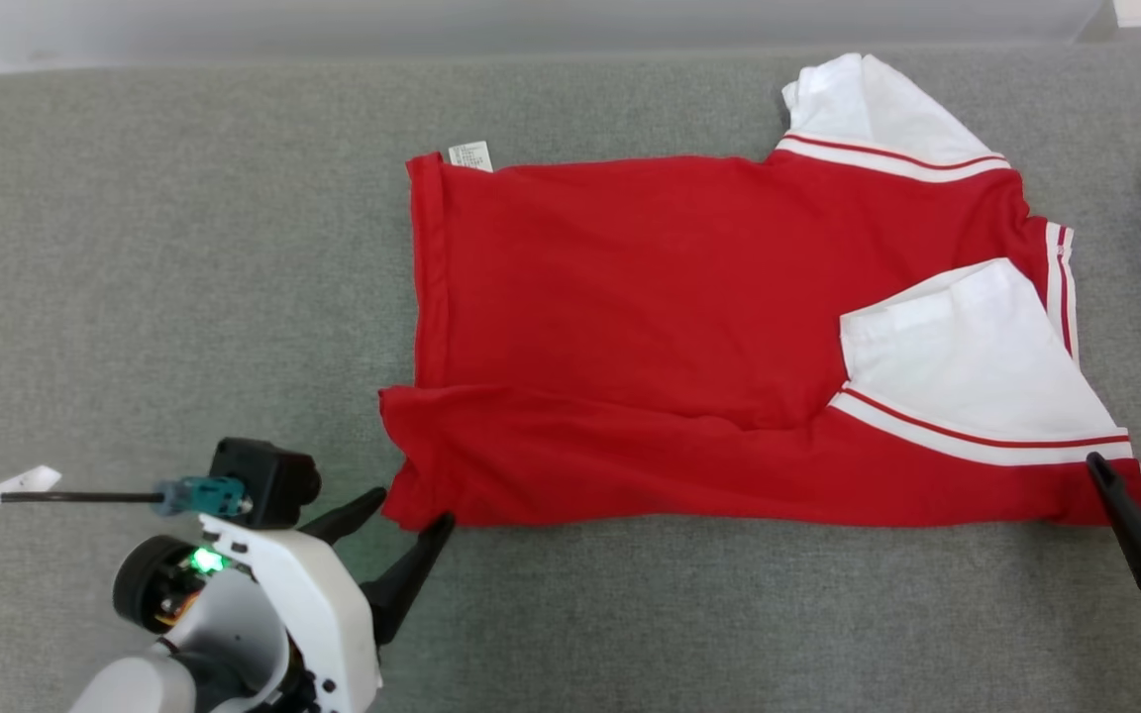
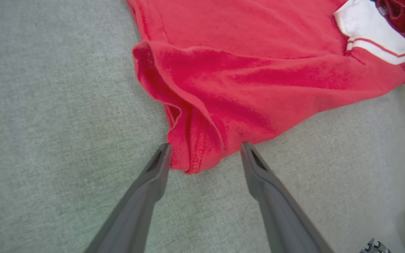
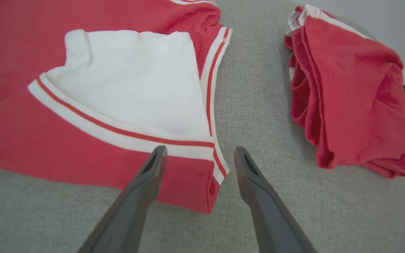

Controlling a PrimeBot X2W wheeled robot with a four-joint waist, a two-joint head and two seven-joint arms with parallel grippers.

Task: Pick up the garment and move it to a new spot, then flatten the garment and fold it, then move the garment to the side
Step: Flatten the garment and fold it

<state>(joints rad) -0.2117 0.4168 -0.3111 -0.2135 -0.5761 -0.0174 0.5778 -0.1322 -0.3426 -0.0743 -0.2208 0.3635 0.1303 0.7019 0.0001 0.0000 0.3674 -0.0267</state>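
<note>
A grey cloth-covered desk [image 1: 135, 248] fills the scene, its far edge meeting a pale wall. The left pincer [image 1: 412, 507] stands wide open and holds nothing, its two dark fingers [image 2: 153, 175] either side of the near left hem corner of the garment [image 1: 630, 297], tips level with the cloth. The right pincer [image 1: 1137, 453] is spread just as wide and also holds nothing: one finger [image 3: 142, 186] lies over the garment's near right corner, the other over bare desk just beside it. Between them the red garment lies flat across the middle of the desk, its near strip folded over. A white sleeve [image 1: 967, 356] lies turned in on the red, and another [image 1: 868, 104] points toward the far edge. Toward the desk's right side, apart from it, sits a bunched second red garment [image 3: 350, 95].
</note>
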